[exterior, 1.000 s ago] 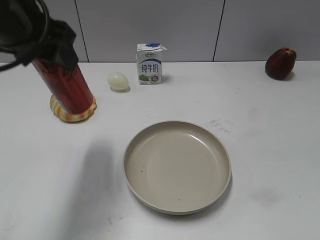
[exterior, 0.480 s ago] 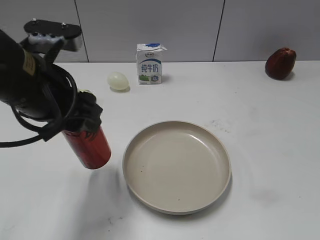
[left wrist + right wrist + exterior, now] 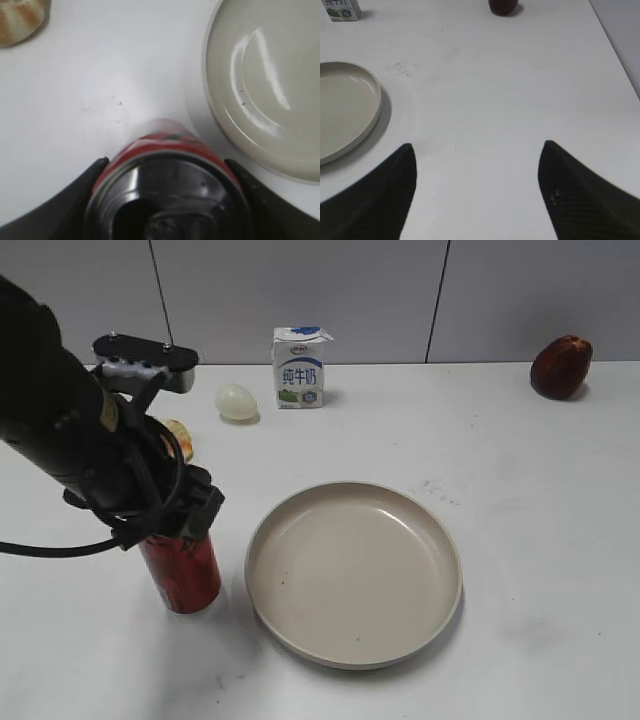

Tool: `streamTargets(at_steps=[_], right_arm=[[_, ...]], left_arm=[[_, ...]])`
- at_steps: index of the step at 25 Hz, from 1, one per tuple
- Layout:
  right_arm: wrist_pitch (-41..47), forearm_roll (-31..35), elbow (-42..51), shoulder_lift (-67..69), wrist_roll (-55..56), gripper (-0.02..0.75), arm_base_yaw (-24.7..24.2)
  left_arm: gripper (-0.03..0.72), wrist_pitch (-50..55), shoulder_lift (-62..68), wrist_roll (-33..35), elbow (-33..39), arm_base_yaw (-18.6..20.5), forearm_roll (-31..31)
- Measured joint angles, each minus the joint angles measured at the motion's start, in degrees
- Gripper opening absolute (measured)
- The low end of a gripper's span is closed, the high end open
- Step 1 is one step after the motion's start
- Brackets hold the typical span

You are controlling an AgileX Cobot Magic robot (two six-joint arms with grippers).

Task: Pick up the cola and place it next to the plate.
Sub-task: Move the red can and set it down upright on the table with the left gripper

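White table (image 3: pixel 520 540): left gripper (image 3: pixel 170 525) hides the cola's (image 3: pixel 183 578) top.

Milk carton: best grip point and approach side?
Grip the milk carton across its flat side walls at mid-body, coming from above or the front. It stands upright with nothing touching it; the egg sits apart to its left. The open right gripper looks the freer one.

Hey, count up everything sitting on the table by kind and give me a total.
Drink cans: 1, the cola, held by the left pincer
Plates: 1, the plate
Milk cartons: 1
Striped breads: 1
Pale egg-shaped things: 1
Dark red fruit: 1
Total: 6
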Motion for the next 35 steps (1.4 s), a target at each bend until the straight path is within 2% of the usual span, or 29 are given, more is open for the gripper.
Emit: streamTargets(at_steps=[14,15,17,19,29,32,35], right_arm=[[0.0,0.0,0.0,0.0,0.0,0.571,0.0],[0.0,0.0,0.0,0.0,0.0,0.571,0.0],[0.0,0.0,0.0,0.0,0.0,0.571,0.0],[0.0,0.0,0.0,0.0,0.0,0.571,0.0],[0.0,0.0,0.0,0.0,0.0,0.571,0.0],[0.0,0.0,0.0,0.0,0.0,0.571,0.0],[0.0,0.0,0.0,0.0,0.0,0.571,0.0]], left_arm=[[0.505,-2.0,2.8,1.3,0.0,0.0,-1.0],[0.525,-2.0,2.8,1.3,0.0,0.0,-1.1],[0.615,-2.0,2.8,1.3,0.0,0.0,-1.4],[0.645,-1.8,2.4,1.3,0.0,0.0,-1.5],[0.648,0.9,-9.5,1.4,-0.3,0.2,0.4],[0.646,6.6,-11.9,1.8,-3.1,2.5,2.3],[0.641,13.2,-12.5,5.1,-7.6,7.3,3.9]])
